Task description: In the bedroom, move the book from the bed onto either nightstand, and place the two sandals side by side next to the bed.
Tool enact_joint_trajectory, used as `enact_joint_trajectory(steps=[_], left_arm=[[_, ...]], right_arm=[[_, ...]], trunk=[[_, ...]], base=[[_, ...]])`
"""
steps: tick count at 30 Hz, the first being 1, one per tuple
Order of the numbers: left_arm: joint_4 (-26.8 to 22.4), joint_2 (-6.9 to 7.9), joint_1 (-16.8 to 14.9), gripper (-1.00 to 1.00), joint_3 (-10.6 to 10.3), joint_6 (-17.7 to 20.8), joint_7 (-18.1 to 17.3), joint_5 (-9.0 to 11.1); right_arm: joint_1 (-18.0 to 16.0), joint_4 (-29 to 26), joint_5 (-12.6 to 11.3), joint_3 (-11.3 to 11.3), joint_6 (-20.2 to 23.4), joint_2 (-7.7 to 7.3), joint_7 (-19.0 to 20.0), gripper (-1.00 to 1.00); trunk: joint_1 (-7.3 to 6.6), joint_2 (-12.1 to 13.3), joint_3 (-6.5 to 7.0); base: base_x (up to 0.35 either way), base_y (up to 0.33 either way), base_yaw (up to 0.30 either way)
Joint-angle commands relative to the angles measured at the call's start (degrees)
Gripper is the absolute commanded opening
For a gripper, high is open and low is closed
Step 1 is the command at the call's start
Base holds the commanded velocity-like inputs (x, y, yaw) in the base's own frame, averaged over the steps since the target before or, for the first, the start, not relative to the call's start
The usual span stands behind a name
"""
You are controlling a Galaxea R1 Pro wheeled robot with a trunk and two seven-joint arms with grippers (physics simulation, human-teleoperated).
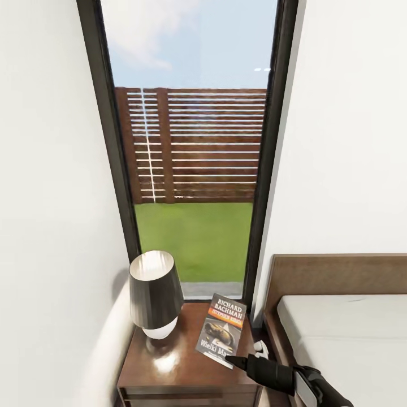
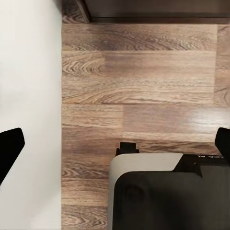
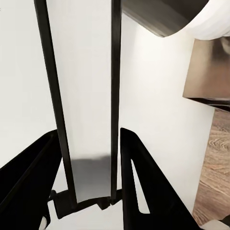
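Head view: book (image 1: pixel 221 330) held above nightstand (image 1: pixel 169 364) beside lamp (image 1: pixel 154 294); right gripper (image 3: pixel 91 191) closed on the book.

You've got the nightstand (image 1: pixel 169 367) in the head view, dark brown wood with a glossy top, tucked between the white wall and the bed (image 1: pixel 339 333). On its top: a table lamp (image 1: pixel 154 294) with a dark shade and white base, standing upright at the side away from the bed; the book (image 1: pixel 221 330) is held in your right gripper, above the half nearer the bed. Book is just beside the lamp, not touching it. Bed has a brown headboard and a pale mattress; you can see nothing lying on the visible part. In your left wrist view the wood-plank floor (image 2: pixel 143 86) runs beside a white wall.
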Motion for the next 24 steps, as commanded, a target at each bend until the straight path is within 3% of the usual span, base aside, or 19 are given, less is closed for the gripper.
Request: enact_joint_trajectory(steps=[1, 24], left_arm=[[-0.07, 0.0, -0.05, 1.0, -0.36, -0.17, 0.18, 0.45], [-0.9, 0.01, -0.19, 1.0, -0.62, -0.34, 0.43, 0.5]], right_arm=[[-0.01, 0.02, -0.31, -0.15, 0.47, 0.0, 0.12, -1.0], [-0.02, -0.05, -0.92, -0.53, 0.53, 0.02, -0.19, -1.0]], trunk=[[0.02, -0.04, -0.02], [0.02, -0.04, -0.02]], base=[[0.0, 0.0, 0.0], [0.0, 0.0, 0.0]])
